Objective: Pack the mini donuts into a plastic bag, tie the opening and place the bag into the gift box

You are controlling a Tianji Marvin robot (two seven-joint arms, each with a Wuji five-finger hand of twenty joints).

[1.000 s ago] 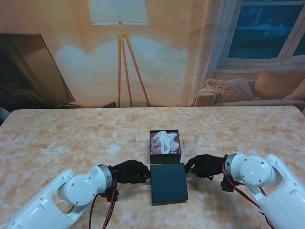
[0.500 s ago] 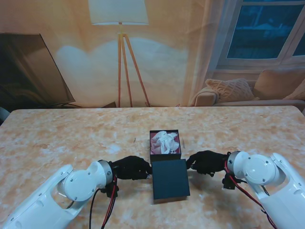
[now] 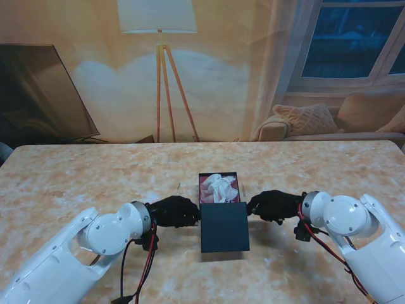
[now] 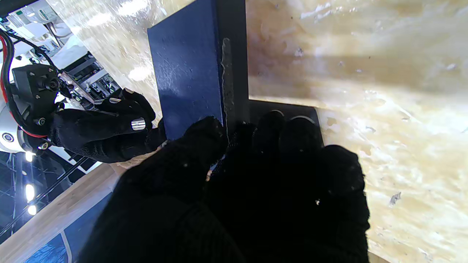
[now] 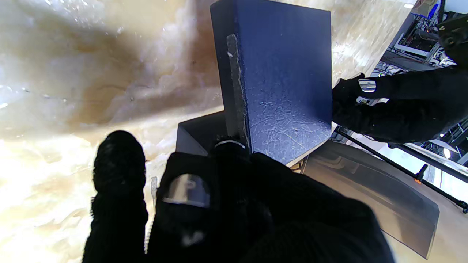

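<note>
The dark blue box lid [image 3: 224,227] is held off the table between my two black-gloved hands, tilted, with its far edge over the near rim of the gift box [image 3: 201,192]. The open box holds a white and pink tied bag [image 3: 218,187]; I cannot make out donuts inside it. My left hand [image 3: 174,211] pinches the lid's left edge and my right hand [image 3: 273,206] pinches its right edge. In the left wrist view the lid [image 4: 188,73] rises past my left hand [image 4: 256,190]. In the right wrist view the lid [image 5: 289,87] stands beside my right hand [image 5: 219,204].
The marbled beige table [image 3: 95,183] stretches wide on both sides of the box. A small dark speck [image 3: 179,186] lies left of the box. Behind the table's far edge hangs a printed backdrop with a lamp and a sofa.
Both hands have carried the lid up and away from me, toward the box. Its far edge now overlaps the box's near rim, where before the lid was held up nearer to me.
</note>
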